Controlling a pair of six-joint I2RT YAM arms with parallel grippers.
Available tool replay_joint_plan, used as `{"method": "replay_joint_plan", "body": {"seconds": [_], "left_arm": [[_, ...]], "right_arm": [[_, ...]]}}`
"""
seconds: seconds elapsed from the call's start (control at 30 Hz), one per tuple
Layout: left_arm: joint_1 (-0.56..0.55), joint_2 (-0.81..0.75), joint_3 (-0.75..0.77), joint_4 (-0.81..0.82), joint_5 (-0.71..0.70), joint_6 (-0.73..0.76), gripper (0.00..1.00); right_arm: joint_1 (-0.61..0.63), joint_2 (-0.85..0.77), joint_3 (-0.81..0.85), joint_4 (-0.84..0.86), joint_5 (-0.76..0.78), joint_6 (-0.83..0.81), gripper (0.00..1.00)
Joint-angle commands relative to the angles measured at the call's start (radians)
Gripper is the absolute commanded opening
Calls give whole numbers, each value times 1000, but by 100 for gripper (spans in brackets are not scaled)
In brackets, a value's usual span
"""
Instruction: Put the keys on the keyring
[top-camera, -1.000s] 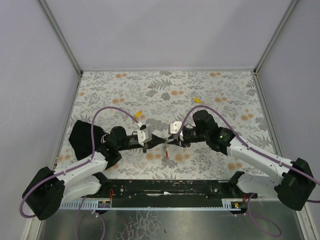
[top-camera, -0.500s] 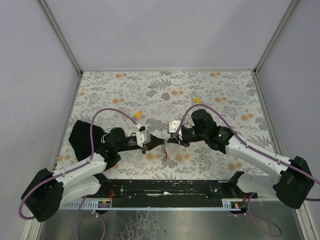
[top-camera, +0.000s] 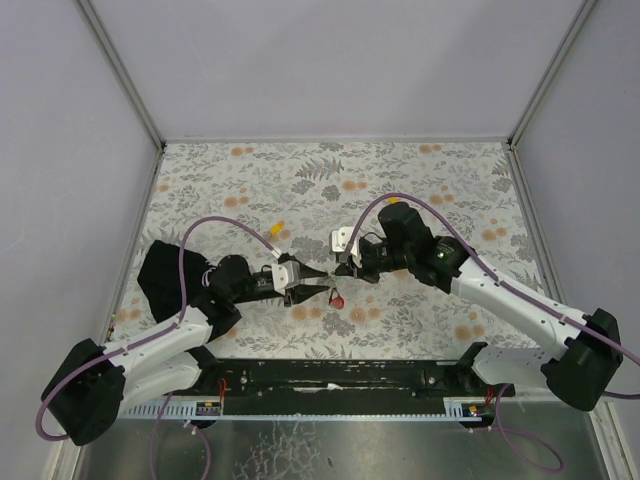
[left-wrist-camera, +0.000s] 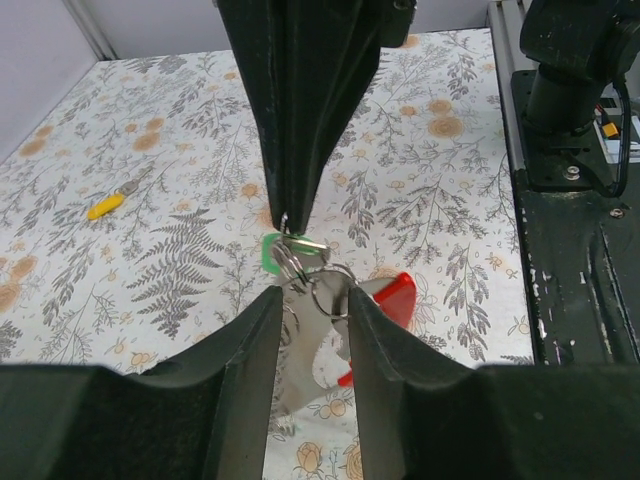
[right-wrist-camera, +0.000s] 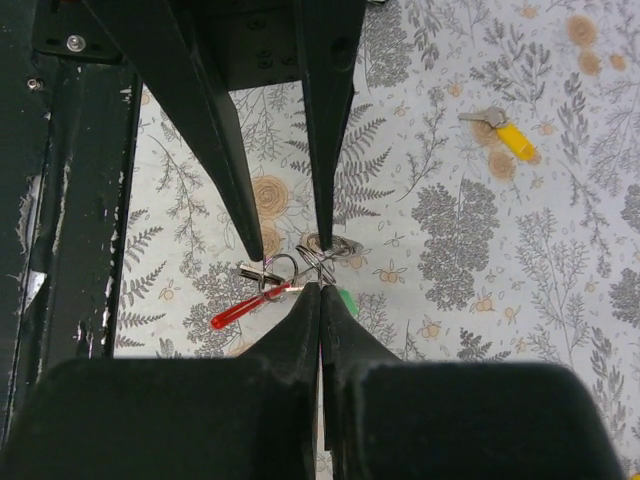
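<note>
- The right gripper (right-wrist-camera: 320, 288) is pinched closed on the wire loop of the keyring (left-wrist-camera: 328, 293), just beside the green key (left-wrist-camera: 270, 250). The left gripper (left-wrist-camera: 313, 300) has its jaws apart. The ring and grey tab (left-wrist-camera: 295, 368) sit between its fingers, with no clamp visible.
- The bundle hangs between the two sets of fingertips, toward the 6 o'clock edge of the table (top-camera: 420, 170) in the top view. The red fob (left-wrist-camera: 392, 298) is its lowest part.
- One thin pinch seems to carry everything. A twist or tug from the right arm could pull the wire free and drop the lot.
- If the left fingers close off-centre, they may catch the tab instead of the ring and turn or snag it.
- One yellow key (top-camera: 279, 227) lies at about 11 o'clock from the bundle and a second yellow key (top-camera: 395, 200) at 1 o'clock. Both are well apart from it and not yet on the ring.
- In the left wrist view the chain runs from the pinch at 12 o'clock down to the fob at 5 o'clock. In the right wrist view the fob's long axis lies 8 to 2 o'clock. The green key's blade is hidden, so I cannot tell which way it points.
</note>
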Motion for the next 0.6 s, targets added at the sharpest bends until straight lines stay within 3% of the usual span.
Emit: {"method": "replay_joint_plan", "body": {"seconds": [0.0, 0.33, 0.57], "left_arm": [[-3, 4, 34, 6, -35, 6, 33], [-4, 51, 66, 10, -59, -57, 34], [-9, 80, 86, 8, -54, -88, 28]], "right_arm": [[-6, 14, 64, -38, -7, -15, 0], [-4, 32, 71, -39, 3, 3, 0], [-4, 32, 70, -19, 31, 33, 0]]}}
